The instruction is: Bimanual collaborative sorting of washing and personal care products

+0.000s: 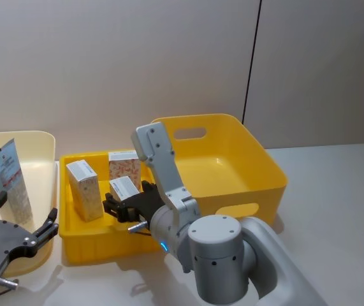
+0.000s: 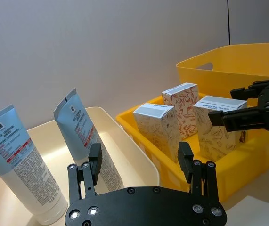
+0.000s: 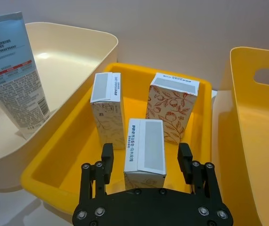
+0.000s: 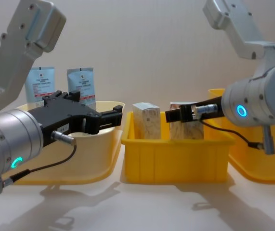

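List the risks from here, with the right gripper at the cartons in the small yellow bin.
The open right gripper is lined up on the nearest pale printed cardboard carton in the small yellow plastic bin. One of its fingers sits close to the neighbouring pale carton and might tip it on closing.
The open left gripper hovers by the cream plastic bin, where two light-blue and white squeeze tubes stand leaning; a bump could topple them.

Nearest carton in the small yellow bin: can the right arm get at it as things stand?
Probably yes. The right tool is open and hangs just short of that carton, one finger to each side, with nothing between them. The other two cartons stand behind it, out of the way.
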Robot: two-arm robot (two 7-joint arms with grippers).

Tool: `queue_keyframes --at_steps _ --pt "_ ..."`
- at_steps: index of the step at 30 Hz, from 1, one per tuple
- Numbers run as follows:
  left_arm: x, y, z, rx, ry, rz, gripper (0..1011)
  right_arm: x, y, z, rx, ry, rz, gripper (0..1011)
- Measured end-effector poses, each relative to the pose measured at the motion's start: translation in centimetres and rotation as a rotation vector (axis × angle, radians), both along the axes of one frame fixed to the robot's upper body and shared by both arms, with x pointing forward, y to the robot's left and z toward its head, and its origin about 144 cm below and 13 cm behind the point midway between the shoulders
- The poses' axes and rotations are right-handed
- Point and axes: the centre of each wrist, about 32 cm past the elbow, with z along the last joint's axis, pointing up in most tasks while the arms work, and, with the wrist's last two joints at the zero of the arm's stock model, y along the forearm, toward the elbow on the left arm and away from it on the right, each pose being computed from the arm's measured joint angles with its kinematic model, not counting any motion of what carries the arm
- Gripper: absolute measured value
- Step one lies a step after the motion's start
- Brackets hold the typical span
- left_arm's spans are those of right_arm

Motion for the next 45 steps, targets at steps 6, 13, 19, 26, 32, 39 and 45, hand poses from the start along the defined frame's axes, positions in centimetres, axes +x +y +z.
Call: queue_keyframes --at_steps 6,13,19,26,32,39,45 --pt "0.0 0.0 0.0 0.000 0.000 0.000 1004 0.1 0.1 0.0 -0.001 0.007 -0.002 731" --pt "0.0 0.0 0.0 0.000 0.000 0.000 1003 0.2 0.1 -0.1 -0.002 0.011 -0.003 475" --pt "0.0 0.0 0.0 0.000 0.000 0.000 1003 0.2 0.2 -0.1 -0.002 0.012 -0.004 444" --pt "0.0 0.0 0.0 0.000 0.000 0.000 1003 0.2 0.2 -0.1 -0.002 0.013 -0.005 444" --pt "0.0 0.0 0.0 0.000 0.000 0.000 1004 0.2 0.2 -0.1 -0.003 0.014 -0.005 444" --pt "0.0 0.0 0.0 0.000 0.000 0.000 1003 -0.4 -0.7 -0.5 -0.003 0.005 -0.007 444" --pt "0.0 0.0 0.0 0.000 0.000 0.000 1003 -1.2 -2.0 -0.8 0.014 -0.035 -0.007 444"
